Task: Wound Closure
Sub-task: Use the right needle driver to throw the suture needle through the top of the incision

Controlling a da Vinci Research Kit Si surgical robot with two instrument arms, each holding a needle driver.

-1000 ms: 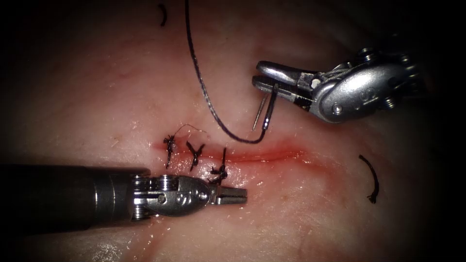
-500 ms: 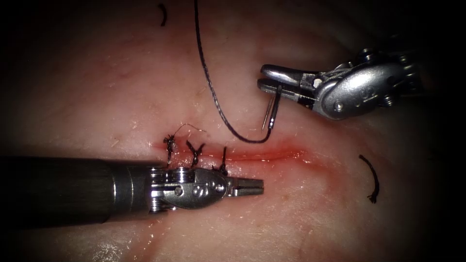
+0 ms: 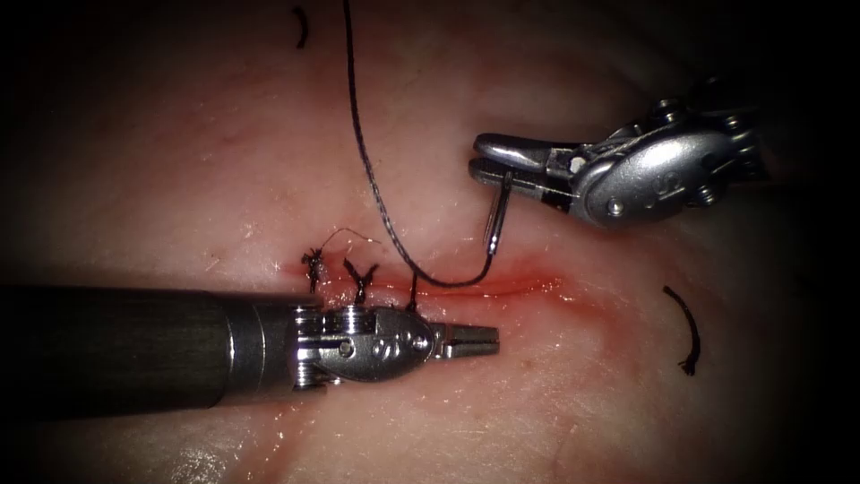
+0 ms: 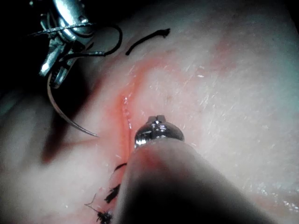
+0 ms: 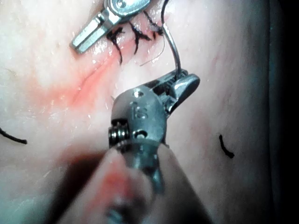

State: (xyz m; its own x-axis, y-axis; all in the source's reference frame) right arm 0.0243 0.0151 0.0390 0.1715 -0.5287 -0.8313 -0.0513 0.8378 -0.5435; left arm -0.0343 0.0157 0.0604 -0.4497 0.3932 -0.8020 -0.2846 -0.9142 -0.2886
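2 tools: left tool (image 3: 470, 340), right tool (image 3: 488, 159). 1 needle (image 3: 495, 215). 1 thread (image 3: 367, 152). 3 knotted stitches (image 3: 358, 280) on 1 cut (image 3: 502, 285). 2 loose cut thread ends: (image 3: 688, 330), (image 3: 301, 27). 1 tissue (image 3: 224, 161).

The right tool (image 4: 58, 51) holds the curved needle (image 4: 63, 109) above the tissue (image 4: 224, 84), beside the reddened cut (image 4: 125, 109).

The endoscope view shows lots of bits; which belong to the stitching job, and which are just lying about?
In use:
- right tool, jaws shut on the curved steel needle, held near its middle, free of the tissue
- dark braided thread
- red cut in the pale tissue
- left tool, holding nothing

Lying about:
- cut thread ends
- three finished dark stitches
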